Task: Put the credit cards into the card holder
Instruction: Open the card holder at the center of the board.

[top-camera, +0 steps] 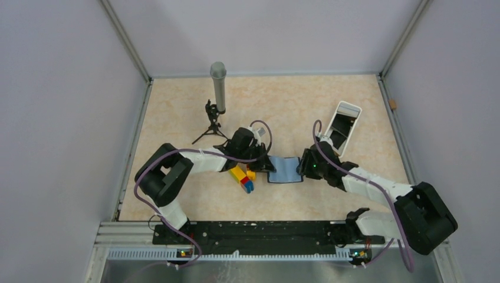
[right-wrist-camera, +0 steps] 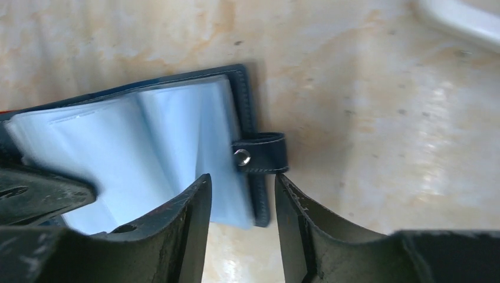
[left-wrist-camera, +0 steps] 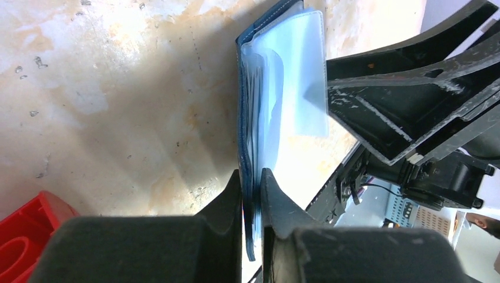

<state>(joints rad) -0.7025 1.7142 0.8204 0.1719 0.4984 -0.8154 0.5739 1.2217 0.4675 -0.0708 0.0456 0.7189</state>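
Gaping card holder point(top-camera: 285, 170), pale sleeves point(right-wrist-camera: 147, 141) inside

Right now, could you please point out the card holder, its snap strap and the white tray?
card holder point(top-camera: 286, 170): top external view, its pale open sleeves.
snap strap point(right-wrist-camera: 263, 153): right wrist view, mid-strap beside the stud.
white tray point(top-camera: 348, 106): top external view, its far rim.

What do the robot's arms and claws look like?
The left arm and right arm are white tubes joined by chunky black joints, each trailing a looping purple cable. A tiny green light glows on the right one. The left claw and right claw each have two black wedge-shaped fingers.
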